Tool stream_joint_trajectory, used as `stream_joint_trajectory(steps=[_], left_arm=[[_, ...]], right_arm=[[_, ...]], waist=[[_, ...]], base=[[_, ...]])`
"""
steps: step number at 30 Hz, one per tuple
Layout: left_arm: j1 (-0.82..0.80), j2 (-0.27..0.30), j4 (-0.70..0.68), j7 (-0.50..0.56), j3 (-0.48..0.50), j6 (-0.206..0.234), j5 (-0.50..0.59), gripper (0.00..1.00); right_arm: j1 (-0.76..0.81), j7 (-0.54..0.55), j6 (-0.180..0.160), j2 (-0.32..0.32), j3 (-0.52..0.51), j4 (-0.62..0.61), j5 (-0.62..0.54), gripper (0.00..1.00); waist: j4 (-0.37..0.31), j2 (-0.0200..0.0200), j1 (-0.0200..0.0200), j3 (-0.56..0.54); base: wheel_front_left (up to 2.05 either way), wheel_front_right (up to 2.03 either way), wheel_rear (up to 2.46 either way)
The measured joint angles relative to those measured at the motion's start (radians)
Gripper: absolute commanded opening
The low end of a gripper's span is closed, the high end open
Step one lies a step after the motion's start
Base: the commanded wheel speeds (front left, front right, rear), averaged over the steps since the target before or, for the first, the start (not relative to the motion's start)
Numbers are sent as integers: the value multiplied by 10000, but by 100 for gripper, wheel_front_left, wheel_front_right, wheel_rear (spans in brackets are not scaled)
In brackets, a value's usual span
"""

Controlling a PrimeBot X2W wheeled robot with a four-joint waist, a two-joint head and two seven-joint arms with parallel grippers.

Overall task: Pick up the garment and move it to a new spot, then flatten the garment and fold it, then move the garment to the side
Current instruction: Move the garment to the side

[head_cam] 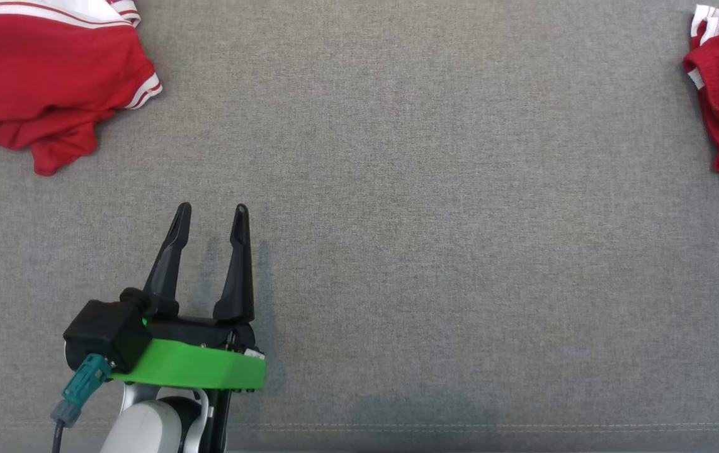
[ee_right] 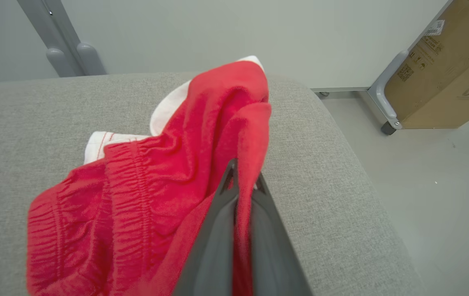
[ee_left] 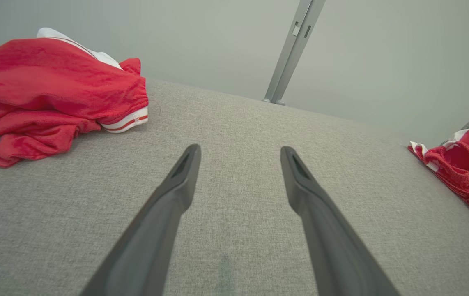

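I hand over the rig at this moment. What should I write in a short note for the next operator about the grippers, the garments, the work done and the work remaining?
The left gripper is open and holds nothing, above the grey surface.
The right gripper is shut on a fold of the red garment at the surface's right end.
The second red garment lies bunched at the far left, with no gripper on it.
Done: the garment is flattened, folded and moved to the side.
Left: let go of the garment and draw the right gripper back.
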Motion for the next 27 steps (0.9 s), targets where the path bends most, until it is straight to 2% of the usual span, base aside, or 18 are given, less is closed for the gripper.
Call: stream_joint_trajectory(steps=[3, 4, 5, 6, 7, 8, 16, 21, 27], left_arm=[[-65, 0, -4, 6, 25, 2, 13, 100], [-74, 0, -6, 75, 29, 2, 13, 100], [-81, -2, -6, 75, 27, 2, 13, 100], [-84, -2, -6, 75, 29, 2, 15, 100], [-86, -2, -8, 75, 35, 0, 15, 100], [-89, -2, -6, 75, 38, 2, 17, 100], [-99, 6, -4, 84, 142, 2, 92, 100], [-104, 84, 38, 81, 259, 2, 92, 100], [-363, 86, 314, 58, 286, 0, 86, 100]], right_arm=[[-2, -196, -192, -123, 199, 102, -416, 2], [-3, -244, -263, -176, 207, 188, -497, 21], [-3, -284, -276, -230, 203, 293, -512, 33], [-3, -297, -347, -259, 182, 382, -512, 67], [-3, -326, -357, -253, 159, 460, -510, 96], [-3, -359, -372, -219, 127, 546, -497, 100], [-2, -635, -541, -67, 8, 965, -481, 100], [-58, -886, -535, 341, 109, 928, -493, 100], [-482, -1463, -222, 752, 410, 487, -667, 100]], waist=[[64, 0, 0, 93], [78, 0, 0, 125], [90, 0, 0, 154], [100, 0, 0, 181], [107, 0, 0, 208], [112, 0, 0, 228], [53, 0, 0, 276], [-126, 0, 0, 227], [-334, 0, 0, -55]], base=[[0, 0, 0], [0, 0, 0], [0, 0, 0], [0, 0, 0], [0, 0, 0], [0, 0, 0], [0, 0, 0], [0, 0, 0], [0, 0, 0]])
